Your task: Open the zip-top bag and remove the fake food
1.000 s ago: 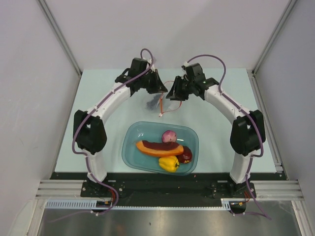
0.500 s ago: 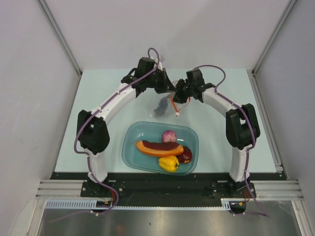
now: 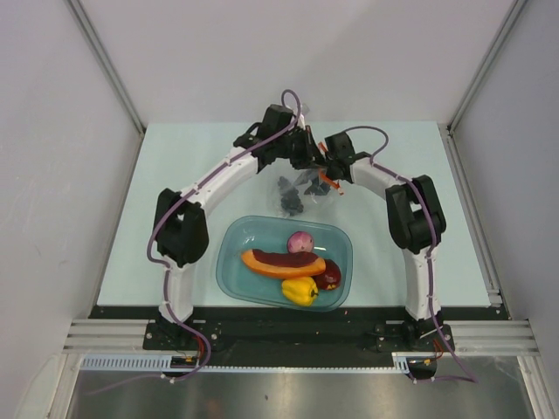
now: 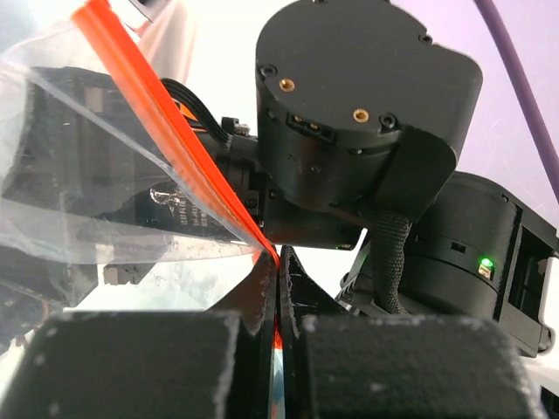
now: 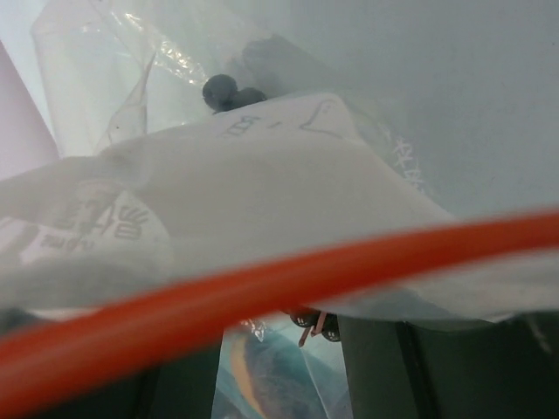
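Left claw is pinched fully shut on the orange-red zip strip of the bag. The strip runs up and away from between its two black fingers, and clear film spreads off to one side. The right claw sits just beside it, above the far middle of the table. Its own camera shows the strip crossing the foreground with crinkled film behind, but its fingers are mostly hidden, so I cannot tell whether it grips the bag or stands loose.

The bag hangs between the two claws, off the table. A dark berry cluster shows through the plastic low in the bag. The onion, the long orange-and-maroon slice, the yellow pepper and the apple lie in the teal tub, nearer the arm bases.

By my reading the task is near its end: four pieces are out and only the berries remain inside. Whether the mouth is parted here is not clear from these views. The next move probably calls for the right claw to take a firm hold on the lip opposite the left one. It can then draw that lip away to widen the mouth, so the berries can be tipped or picked out over the tub.
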Available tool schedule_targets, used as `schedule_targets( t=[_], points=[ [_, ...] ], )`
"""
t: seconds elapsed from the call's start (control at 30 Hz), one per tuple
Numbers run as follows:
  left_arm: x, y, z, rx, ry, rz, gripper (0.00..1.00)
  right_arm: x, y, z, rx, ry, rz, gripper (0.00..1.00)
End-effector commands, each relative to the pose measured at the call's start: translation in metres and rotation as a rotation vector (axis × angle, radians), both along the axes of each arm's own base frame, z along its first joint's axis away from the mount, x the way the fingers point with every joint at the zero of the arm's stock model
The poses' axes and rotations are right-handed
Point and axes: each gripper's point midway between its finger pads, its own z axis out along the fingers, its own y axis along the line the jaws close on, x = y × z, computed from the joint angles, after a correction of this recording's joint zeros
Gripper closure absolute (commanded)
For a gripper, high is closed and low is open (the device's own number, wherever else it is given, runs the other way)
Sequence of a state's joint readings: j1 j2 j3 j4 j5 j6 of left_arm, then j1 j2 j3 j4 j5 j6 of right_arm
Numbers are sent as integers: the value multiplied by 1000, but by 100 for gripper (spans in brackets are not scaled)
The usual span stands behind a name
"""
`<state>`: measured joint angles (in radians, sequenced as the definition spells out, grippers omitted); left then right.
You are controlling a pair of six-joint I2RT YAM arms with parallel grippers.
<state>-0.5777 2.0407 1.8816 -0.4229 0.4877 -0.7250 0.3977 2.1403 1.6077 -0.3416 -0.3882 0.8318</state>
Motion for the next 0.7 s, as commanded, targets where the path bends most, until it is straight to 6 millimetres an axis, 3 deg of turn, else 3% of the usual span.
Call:
schedule_targets(
  t=[0.0,0.1,0.17,0.3,0.43,0.53,0.67],
  points=[
    [-5,-18,32,-85,-43,-45,100,8,8,13,-13,-81,88,46],
    [-4,-19,31,-86,-37,-44,100,7,6,15,-51,-61,112,46],
    [-4,-19,31,-87,-36,-40,100,-7,-2,15,-104,6,129,46],
    [-1,-23,50,-116,-77,-56,100,-16,-7,31,-138,-19,178,42],
    [1,-30,61,-155,-99,-77,100,-33,-14,31,-168,-9,247,41],
    [-5,-37,60,-172,-87,-95,100,-43,-23,25,-207,-9,282,40],
    [-11,-46,50,-166,-65,-115,100,-66,-42,0,-273,32,323,40]
  ],
)
